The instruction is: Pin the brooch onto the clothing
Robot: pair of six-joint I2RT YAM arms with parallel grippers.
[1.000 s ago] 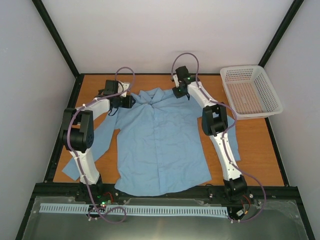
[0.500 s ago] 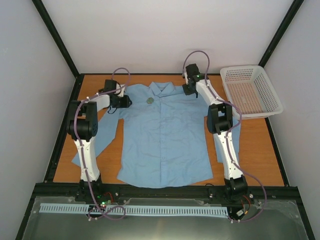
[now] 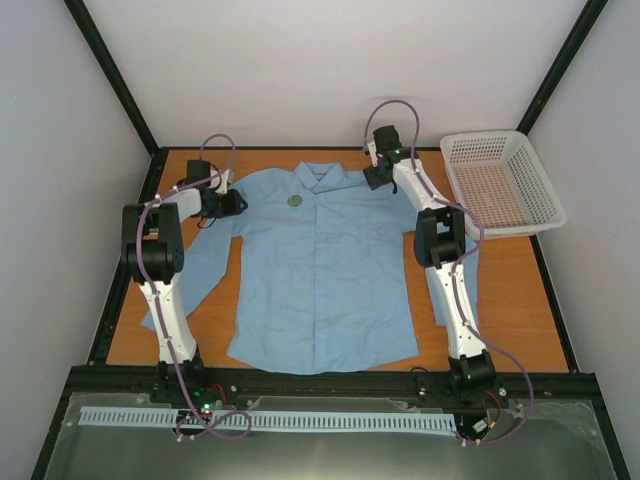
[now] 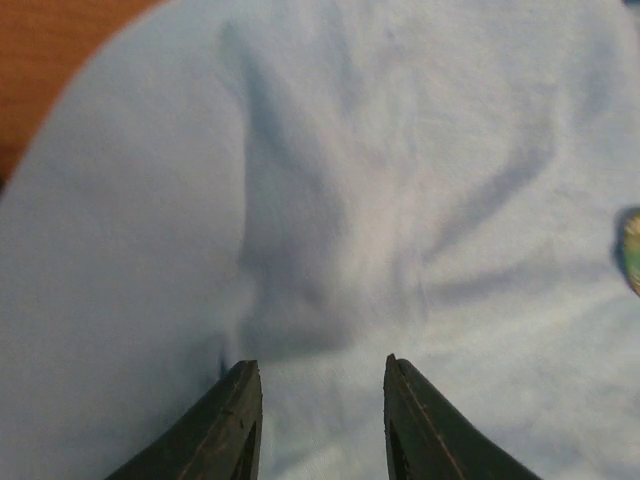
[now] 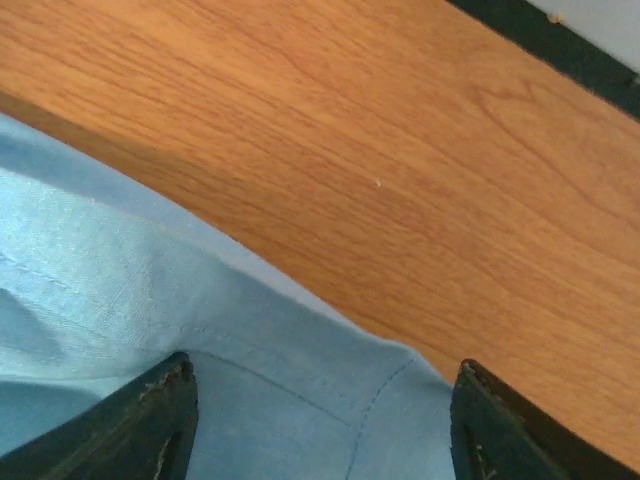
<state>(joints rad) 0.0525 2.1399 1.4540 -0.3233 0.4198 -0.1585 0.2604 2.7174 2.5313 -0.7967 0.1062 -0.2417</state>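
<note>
The clothing (image 3: 325,275), a light blue button-up shirt, lies spread flat on the wooden table, collar at the far side. The brooch (image 3: 296,200), a tiny greenish-grey disc, sits on the shirt just left of the collar, and its edge shows in the left wrist view (image 4: 632,250). My left gripper (image 3: 238,205) is over the shirt's left shoulder (image 4: 330,220). Its fingers stand partly apart with flat fabric showing between them. At the shirt's right shoulder my right gripper (image 3: 372,180) is wide open, and the shoulder seam (image 5: 300,400) lies between its fingers (image 5: 160,420).
A white mesh basket (image 3: 540,215) stands at the back right of the table. Bare wood (image 5: 400,150) shows just beyond the shirt's right shoulder. Black frame rails (image 3: 110,290) border the table, and both sleeves hang along the arms.
The shirt, bunched at the collar a second ago, is now spread flat and the brooch shows. My right gripper has opened and let the shoulder go. My left gripper moved left, taking the left shoulder with it.
</note>
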